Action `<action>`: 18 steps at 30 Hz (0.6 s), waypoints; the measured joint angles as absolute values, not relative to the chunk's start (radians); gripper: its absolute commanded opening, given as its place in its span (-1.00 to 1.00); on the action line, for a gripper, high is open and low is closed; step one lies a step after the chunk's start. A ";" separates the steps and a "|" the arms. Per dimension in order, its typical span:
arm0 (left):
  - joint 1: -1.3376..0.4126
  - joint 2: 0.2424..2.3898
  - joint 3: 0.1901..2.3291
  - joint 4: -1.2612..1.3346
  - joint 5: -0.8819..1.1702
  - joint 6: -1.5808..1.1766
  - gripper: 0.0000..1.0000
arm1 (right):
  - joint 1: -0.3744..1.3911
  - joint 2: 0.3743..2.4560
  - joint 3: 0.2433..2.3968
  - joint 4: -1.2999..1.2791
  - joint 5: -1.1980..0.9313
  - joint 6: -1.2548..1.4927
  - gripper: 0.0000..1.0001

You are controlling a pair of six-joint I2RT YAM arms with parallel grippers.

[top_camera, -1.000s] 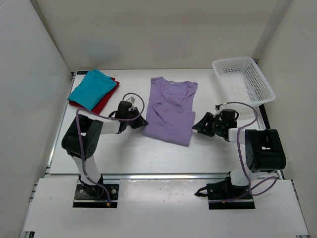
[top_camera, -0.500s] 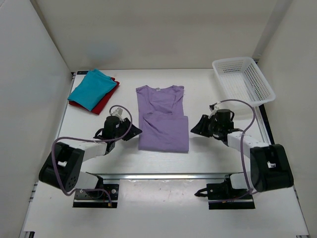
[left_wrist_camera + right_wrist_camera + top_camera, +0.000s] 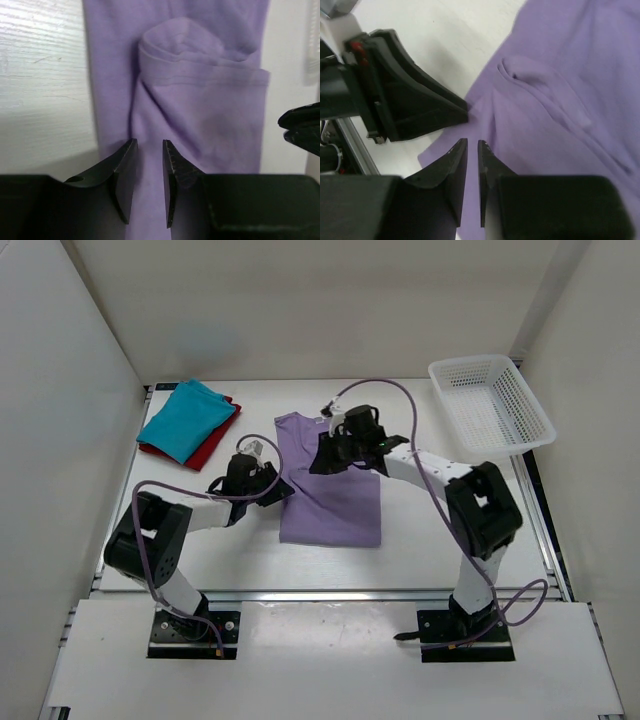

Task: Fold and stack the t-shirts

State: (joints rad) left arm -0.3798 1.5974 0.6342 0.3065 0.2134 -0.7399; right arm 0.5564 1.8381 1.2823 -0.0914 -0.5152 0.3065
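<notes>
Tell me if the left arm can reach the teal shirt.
Probably yes: the left gripper sits at the lavender shirt's edge, and only bare table and the red shirt's edge lie between it and the teal shirt.

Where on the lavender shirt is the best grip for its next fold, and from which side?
Probably its left long edge, from the left, low to the table. The lavender shirt lies flat, so only an edge offers a pinch, and the left gripper sits there, jaws partly open.
</notes>
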 measured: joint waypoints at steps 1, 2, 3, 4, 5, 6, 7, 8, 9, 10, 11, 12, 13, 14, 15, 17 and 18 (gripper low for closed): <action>-0.380 1.622 0.642 0.303 0.212 -0.736 -0.13 | 0.567 1.873 1.320 -0.107 -0.522 0.296 -0.58; -0.380 1.644 0.648 0.300 0.212 -0.729 -0.14 | 0.575 1.905 1.356 -0.120 -0.528 0.287 -0.55; -0.379 1.662 0.654 0.297 0.212 -0.727 -0.13 | 0.580 1.934 1.389 -0.135 -0.535 0.281 -0.53; -0.379 1.676 0.657 0.300 0.212 -0.727 -0.10 | 0.583 1.962 1.423 -0.150 -0.540 0.273 -0.49; -0.378 1.681 0.662 0.307 0.218 -0.725 -0.11 | 0.586 1.993 1.462 -0.168 -0.543 0.265 -0.46; -0.379 1.681 0.663 0.311 0.215 -0.722 -0.11 | 0.589 2.019 1.495 -0.183 -0.545 0.258 -0.44; -0.379 1.681 0.663 0.315 0.214 -0.719 -0.12 | 0.589 2.046 1.531 -0.197 -0.546 0.252 -0.42; -0.379 1.681 0.663 0.315 0.213 -0.718 -0.12 | 0.589 2.072 1.567 -0.208 -0.546 0.244 -0.41; -0.378 1.681 0.663 0.315 0.212 -0.717 -0.13 | 0.589 2.094 1.592 -0.219 -0.546 0.238 -0.41; -0.377 1.681 0.663 0.315 0.210 -0.717 -0.13 | 0.591 2.117 1.621 -0.230 -0.548 0.234 -0.41; -0.375 1.681 0.663 0.316 0.209 -0.715 -0.14 | 0.591 2.138 1.643 -0.235 -0.547 0.231 -0.41; -0.374 1.681 0.661 0.318 0.208 -0.714 -0.17 | 0.591 2.155 1.658 -0.242 -0.548 0.231 -0.38; -0.372 1.681 0.659 0.321 0.208 -0.713 -0.22 | 0.593 2.169 1.670 -0.250 -0.549 0.231 -0.39; -0.369 1.681 0.657 0.324 0.209 -0.712 -0.24 | 0.594 2.181 1.678 -0.257 -0.549 0.230 -0.39; -0.367 1.681 0.655 0.325 0.210 -0.711 -0.25 | 0.595 2.195 1.687 -0.266 -0.549 0.227 -0.38; -0.363 1.682 0.654 0.324 0.218 -0.710 -0.30 | 0.597 2.222 1.707 -0.282 -0.547 0.220 -0.38; -0.362 1.683 0.654 0.326 0.221 -0.710 -0.32 | 0.599 2.235 1.718 -0.293 -0.546 0.216 -0.37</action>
